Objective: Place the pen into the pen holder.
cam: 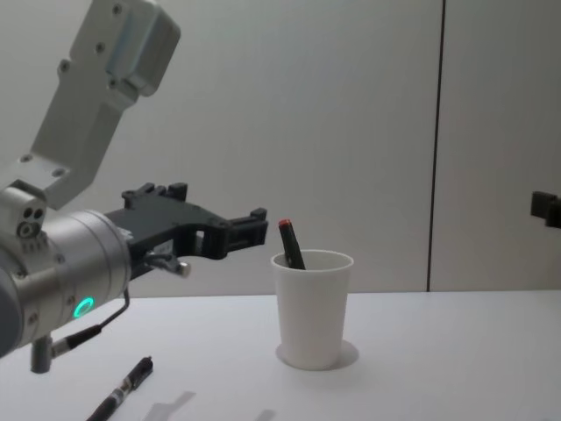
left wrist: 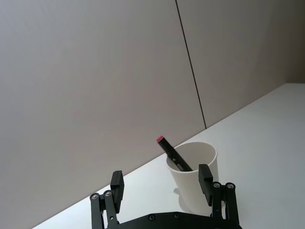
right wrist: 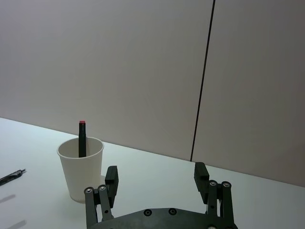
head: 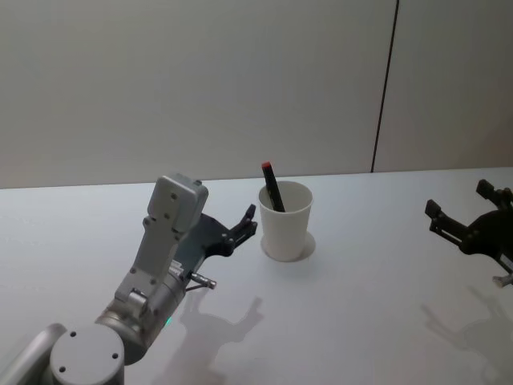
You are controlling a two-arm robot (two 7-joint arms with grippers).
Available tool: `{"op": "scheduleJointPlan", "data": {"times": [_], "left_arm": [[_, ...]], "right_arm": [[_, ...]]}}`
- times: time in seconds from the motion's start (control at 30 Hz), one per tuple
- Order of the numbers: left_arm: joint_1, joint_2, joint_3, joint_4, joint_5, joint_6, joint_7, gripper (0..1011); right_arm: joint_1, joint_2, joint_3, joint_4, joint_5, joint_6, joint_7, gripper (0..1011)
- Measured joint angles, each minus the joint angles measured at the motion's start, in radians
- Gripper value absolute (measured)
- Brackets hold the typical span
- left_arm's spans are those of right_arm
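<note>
Evidently the main work is done. In the head view the pen (head: 272, 186) stands inside the pen holder (head: 285, 228), leaning on its rim with the red end sticking out above. The left gripper (head: 243, 228) hovers just beside the holder on its left, jaws spread and holding nothing, and its forearm rises in a bent elbow over the table (head: 361, 321). The right gripper (head: 461, 204) hangs well apart from the holder on its right.

From the left wrist, the fingers (left wrist: 116, 186) are wide apart with nothing between them. The holder sits close ahead of them, with the pen slanting out of it.

From the right wrist, that pincer is likewise spread and empty, facing the holder from farther off. A second pen (right wrist: 12, 177) lies flat on the table on the holder's far side from this gripper.

From the chest, the left arm reaches level at about the holder's rim height, its tips near the pen's red end but apart from it. The second pen lies on the table well left of the holder. As I judge it, what remains is to draw the left arm clear, unless the lying pen also belongs in the holder.
</note>
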Motion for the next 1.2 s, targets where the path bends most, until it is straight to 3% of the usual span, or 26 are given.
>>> {"op": "scheduleJointPlan", "data": {"times": [0.43, 0.77, 1.2], "left_arm": [[0.003, 0.015, -0.026, -0.020, -0.002, 0.154, 0.039, 1003], [-0.002, 0.021, -0.050, -0.027, -0.009, 0.308, 0.079, 1003], [-0.010, 0.010, -0.083, -0.026, -0.057, 0.466, 0.149, 1003]], "right_arm": [[-0.002, 0.001, 0.001, -0.003, 0.000, 0.001, -0.001, 1002], [-0.003, 0.002, 0.001, -0.004, 0.000, 0.001, -0.001, 1002], [-0.003, 0.002, 0.001, -0.004, 0.000, 0.001, -0.001, 1002]]}}
